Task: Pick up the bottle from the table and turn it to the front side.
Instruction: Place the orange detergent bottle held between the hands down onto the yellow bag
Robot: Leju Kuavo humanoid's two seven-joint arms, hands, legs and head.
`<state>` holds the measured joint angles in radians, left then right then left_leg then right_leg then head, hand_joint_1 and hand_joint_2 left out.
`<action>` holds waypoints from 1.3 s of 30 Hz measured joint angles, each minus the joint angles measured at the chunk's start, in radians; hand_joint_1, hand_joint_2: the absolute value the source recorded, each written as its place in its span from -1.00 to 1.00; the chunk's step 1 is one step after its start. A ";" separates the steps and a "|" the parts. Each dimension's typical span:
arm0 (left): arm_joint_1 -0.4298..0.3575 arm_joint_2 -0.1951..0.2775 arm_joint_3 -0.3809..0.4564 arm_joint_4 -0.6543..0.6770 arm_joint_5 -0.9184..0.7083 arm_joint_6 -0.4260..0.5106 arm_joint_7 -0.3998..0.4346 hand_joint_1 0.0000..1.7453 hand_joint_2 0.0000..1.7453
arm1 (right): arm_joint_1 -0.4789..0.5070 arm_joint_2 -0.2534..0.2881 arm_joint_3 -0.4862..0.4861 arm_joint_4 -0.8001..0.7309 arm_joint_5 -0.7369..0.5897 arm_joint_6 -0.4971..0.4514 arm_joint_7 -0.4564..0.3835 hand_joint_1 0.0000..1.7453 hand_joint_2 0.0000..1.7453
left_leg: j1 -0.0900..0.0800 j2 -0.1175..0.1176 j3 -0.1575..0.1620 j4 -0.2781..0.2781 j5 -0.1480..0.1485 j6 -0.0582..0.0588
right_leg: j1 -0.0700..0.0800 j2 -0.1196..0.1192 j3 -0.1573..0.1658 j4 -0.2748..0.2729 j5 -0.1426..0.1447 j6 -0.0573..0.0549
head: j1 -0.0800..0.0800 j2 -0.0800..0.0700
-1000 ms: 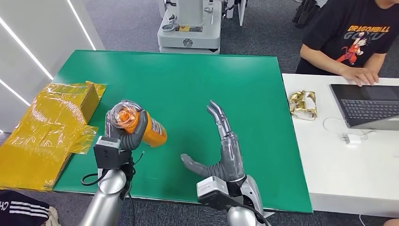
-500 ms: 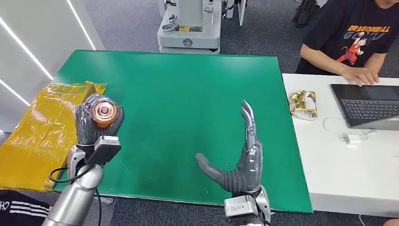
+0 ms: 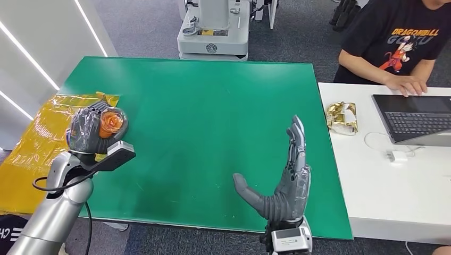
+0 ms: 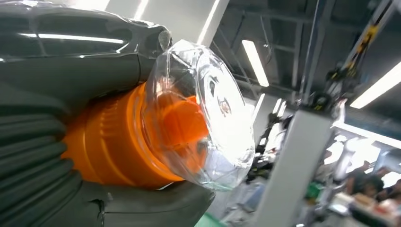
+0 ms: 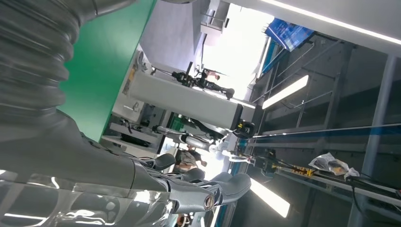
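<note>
Left hand (image 3: 85, 130) grips bottle (image 3: 110, 122), seemingly off table (image 3: 213, 106); right hand (image 3: 284, 180) spread.

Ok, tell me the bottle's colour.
Orange bottle, clear cap; left wrist view shows it best.

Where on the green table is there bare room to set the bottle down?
The green table is bare across its middle and far side, between the left hand gripping the orange bottle with the clear cap and the raised, open right hand. It is crowded at the left edge, by the yellow plastic-wrapped package.
</note>
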<state>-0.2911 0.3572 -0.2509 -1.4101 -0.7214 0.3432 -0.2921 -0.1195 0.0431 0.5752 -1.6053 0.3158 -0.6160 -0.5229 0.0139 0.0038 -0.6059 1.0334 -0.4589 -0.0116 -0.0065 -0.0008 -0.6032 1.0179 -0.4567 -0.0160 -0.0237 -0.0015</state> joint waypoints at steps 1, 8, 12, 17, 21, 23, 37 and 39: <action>-0.004 0.007 -0.001 0.019 -0.030 0.000 0.014 1.00 1.00 | 0.000 0.000 0.001 0.000 -0.002 0.000 0.000 -1.00 1.00 | 0.000 0.000 0.000 0.000 0.000 0.000 | 0.000 0.000 0.000 0.000 0.000 0.000 | 0.000 0.000; -0.056 0.065 -0.036 0.142 -0.253 -0.008 0.102 1.00 1.00 | -0.003 -0.001 0.015 -0.002 -0.016 0.010 0.008 -1.00 1.00 | 0.000 0.000 0.000 0.000 0.000 0.000 | 0.000 0.000 0.000 0.000 0.000 0.000 | 0.000 0.000; -0.098 0.086 -0.072 0.213 -0.348 -0.021 0.124 1.00 1.00 | -0.012 -0.001 0.021 -0.003 -0.026 0.020 0.010 -1.00 1.00 | 0.000 0.000 0.000 0.000 0.000 0.000 | 0.000 0.000 0.000 0.000 0.000 0.000 | 0.000 0.000; -0.134 0.094 -0.116 0.293 -0.383 -0.050 0.117 1.00 1.00 | -0.025 -0.001 0.025 -0.003 -0.032 0.034 0.017 -1.00 1.00 | 0.000 0.000 0.000 0.000 0.000 0.000 | 0.000 0.000 0.000 0.000 0.000 0.000 | 0.000 0.000; -0.174 0.096 -0.154 0.362 -0.411 -0.109 0.100 1.00 1.00 | -0.034 -0.001 0.025 -0.003 -0.038 0.047 0.018 -1.00 1.00 | 0.000 -0.001 0.000 0.000 0.000 0.000 | 0.000 0.000 0.000 0.000 0.000 0.000 | 0.000 0.000; -0.216 0.096 -0.190 0.421 -0.431 -0.162 0.088 1.00 1.00 | -0.042 -0.001 0.026 -0.002 -0.045 0.052 0.016 -1.00 1.00 | 0.000 -0.001 0.000 0.000 0.000 0.000 | 0.000 -0.001 0.000 0.000 0.000 0.000 | 0.000 0.000; -0.321 0.092 -0.312 0.668 -0.446 -0.206 0.100 1.00 1.00 | -0.054 -0.001 0.040 -0.001 -0.052 0.038 0.010 -1.00 1.00 | 0.000 0.000 0.000 0.000 0.000 0.000 | 0.000 0.000 0.000 0.000 0.000 -0.001 | 0.000 0.000; -0.320 0.092 -0.315 0.688 -0.440 -0.206 0.104 1.00 1.00 | -0.055 -0.001 0.041 -0.001 -0.052 0.034 0.010 -1.00 1.00 | 0.000 0.000 0.000 0.000 0.000 0.000 | 0.000 0.000 0.000 0.000 0.000 -0.001 | 0.000 0.000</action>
<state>-0.6107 0.4494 -0.5658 -0.7219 -1.1615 0.1371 -0.1882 -0.1746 0.0418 0.6162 -1.6061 0.2634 -0.5822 -0.5127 0.0140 0.0039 -0.6063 1.0334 -0.4589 -0.0118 -0.0066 -0.0007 -0.6033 1.0182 -0.4563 -0.0168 -0.0235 -0.0015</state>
